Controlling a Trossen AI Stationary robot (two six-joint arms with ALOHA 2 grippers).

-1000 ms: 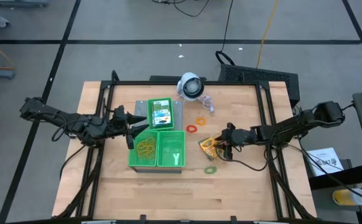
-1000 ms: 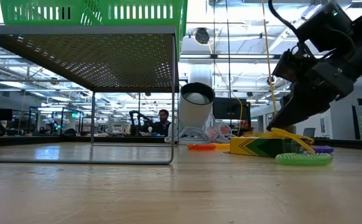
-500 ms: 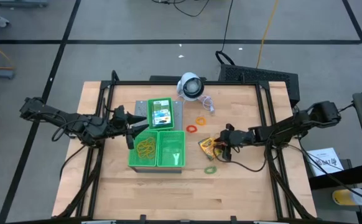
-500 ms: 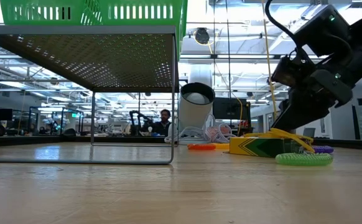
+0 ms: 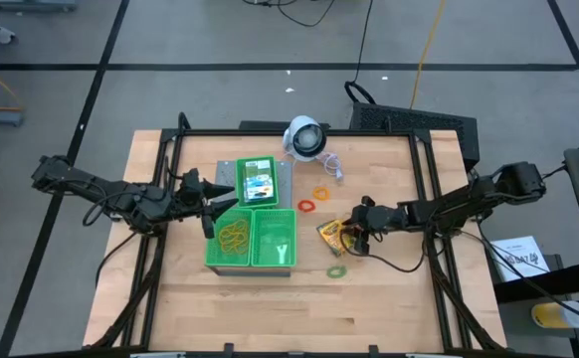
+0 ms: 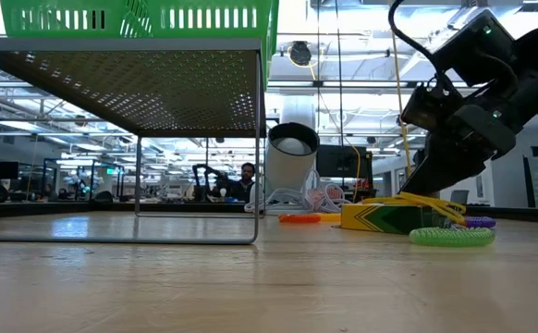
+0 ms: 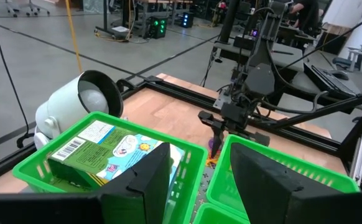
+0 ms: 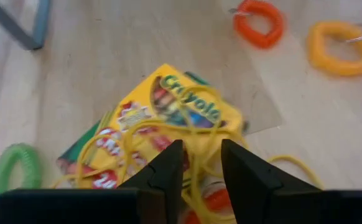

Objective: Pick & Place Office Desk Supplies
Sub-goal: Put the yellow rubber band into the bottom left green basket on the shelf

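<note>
R gripper [image 5: 353, 237] is sitting low over the crayon box [image 5: 331, 235] on the bare wood right of the green trays [image 5: 253, 239]; in the wrist view its fingers [image 8: 168, 168] are standing narrow, with strands of the yellow rubber-band loops [image 8: 196, 140] running up btwn them; looks like they're closing around the bands, not the box, tho not pinching them yet.

Vs. a sec ago: the R jaws are closing in, gap getting clearly smaller; the R wrist is also tipping a little in the low view, and the yellow strands over the box [image 6: 385, 216] are arching up toward the gripper [image 6: 433, 185]. Box itself isn't shifting; green loop [image 6: 451, 237] isn't moving either. Meaning, as I'm reading it: the grab on the tangled bands is just being made, lift not yet really under way; risk is the bands dragging the box along, since they're draped across it.

Other supplies: one crayon box [image 5: 258, 182] is already lying in the rear tray, yellow bands [image 5: 234, 236] in the front-left compartment; orange loops [image 5: 313, 198] and green loop [image 5: 336, 270] are lying loose on the table, apart from the trays.

L gripper [image 5: 215, 202] is waiting just beside the trays' left edge, fingers [image 7: 145, 180] partly apart, holding nothing.
</note>
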